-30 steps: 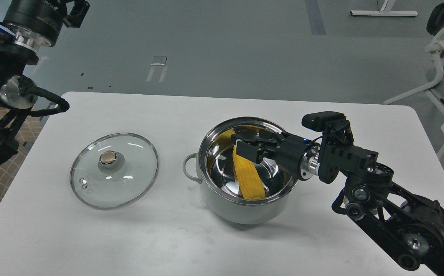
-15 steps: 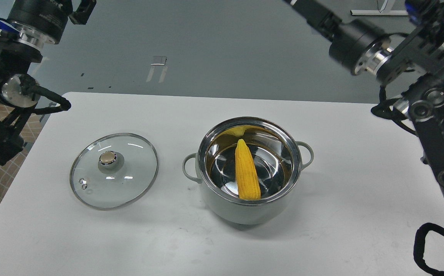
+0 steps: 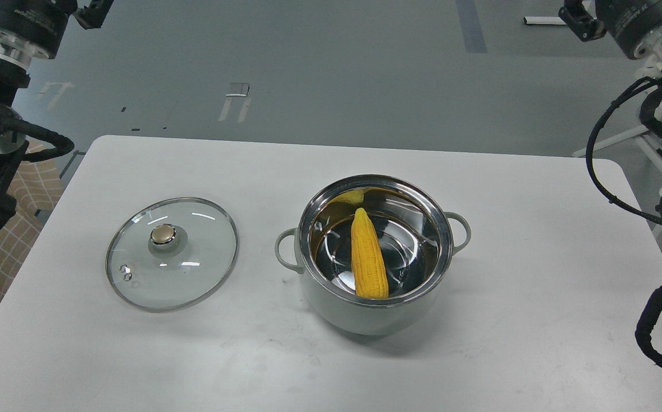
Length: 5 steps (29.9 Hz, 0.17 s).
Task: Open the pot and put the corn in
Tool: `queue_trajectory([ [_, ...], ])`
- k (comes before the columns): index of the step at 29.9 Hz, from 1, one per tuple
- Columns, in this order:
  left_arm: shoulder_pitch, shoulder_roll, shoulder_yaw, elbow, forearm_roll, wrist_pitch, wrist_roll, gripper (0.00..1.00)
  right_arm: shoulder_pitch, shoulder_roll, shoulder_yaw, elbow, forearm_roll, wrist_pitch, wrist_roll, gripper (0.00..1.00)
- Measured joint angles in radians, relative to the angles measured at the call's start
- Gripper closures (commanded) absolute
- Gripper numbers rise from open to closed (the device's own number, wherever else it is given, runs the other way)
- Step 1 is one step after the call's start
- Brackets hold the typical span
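**Right arm lifted away, corn stays in the pot**

Since one second ago the right arm has gone up from the pot (image 3: 375,257) to the top right corner. The corn (image 3: 368,256) lies inside the pot, thin end to the far side. The glass lid (image 3: 171,253) rests flat on the white surface (image 3: 536,320), left of the pot, apart from it. For both end effectors, left (image 3: 93,11) and right (image 3: 579,23), I cannot tell the opening

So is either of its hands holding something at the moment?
Nothing that shows. The corn lies loose inside the pot, and the glass lid rests on the table. Both arms are raised to the top corners, their hands mostly out of view.
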<state>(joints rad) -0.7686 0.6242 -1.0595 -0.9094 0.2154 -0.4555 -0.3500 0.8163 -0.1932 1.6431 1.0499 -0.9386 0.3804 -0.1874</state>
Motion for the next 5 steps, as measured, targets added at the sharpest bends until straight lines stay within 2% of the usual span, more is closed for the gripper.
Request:
queue_trajectory([
  [5, 0.042, -0.009, 0.0, -0.001, 0.0, 0.006, 0.001, 0.02, -0.043, 0.019, 0.039, -0.009, 0.111, -0.01, 0.0, 0.0],
])
